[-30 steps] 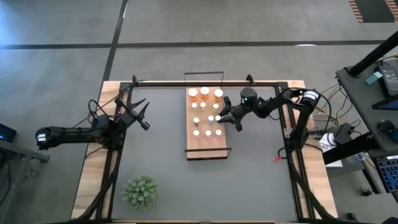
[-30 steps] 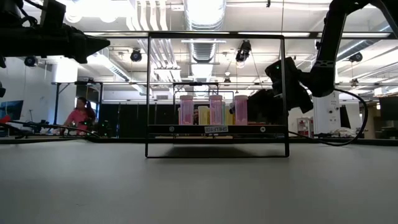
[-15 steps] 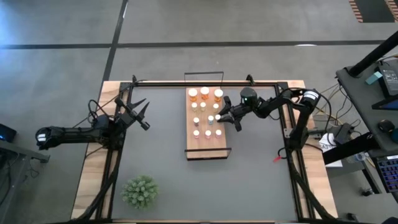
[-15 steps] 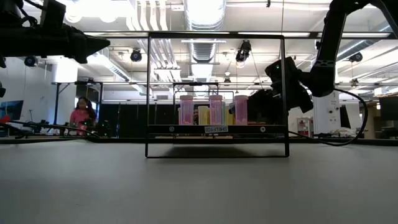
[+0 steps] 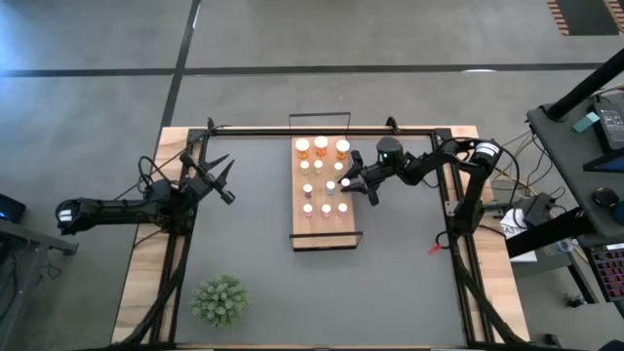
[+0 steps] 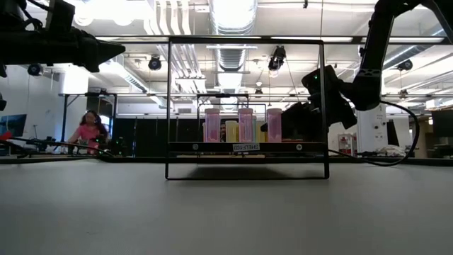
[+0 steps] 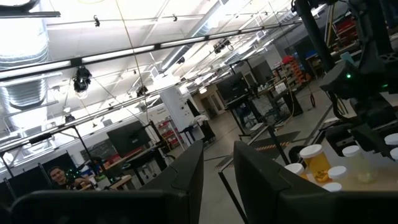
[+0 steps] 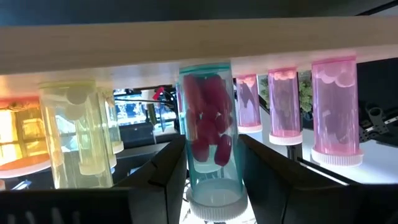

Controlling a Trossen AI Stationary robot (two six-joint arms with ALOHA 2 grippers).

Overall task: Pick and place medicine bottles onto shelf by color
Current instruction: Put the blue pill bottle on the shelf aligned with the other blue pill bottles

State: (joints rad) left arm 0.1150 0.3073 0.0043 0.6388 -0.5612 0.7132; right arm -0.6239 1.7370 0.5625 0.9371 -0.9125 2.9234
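Little differs from a second ago — arms, shelf and bottles sit in the same places in the high and low views. Only the person far back in the room [image 6: 88, 130] has shifted slightly.

Right gripper [image 5: 347, 182] is at the shelf's [image 5: 298, 234] right edge, around a teal bottle [image 8: 208, 144]. In the right wrist view the bottle stands between the two fingers [image 8: 158, 176], base on the board, with slim gaps either side — grip looks slackened, not clenched, though whether the pads still touch I cannot tell. Bottle holds dark pink-red capsules.

Other bottles on the board: pink ones [image 8: 335, 109] in a row beside the teal one, a pale yellow one [image 8: 76, 134] on the other side, orange-bodied ones [image 5: 322, 146] at the far end.

Left gripper [image 5: 216, 172] hangs over the table's left side, well apart from the shelf, pincer open and holding nothing. Green plant [image 5: 219, 299] near the front left.
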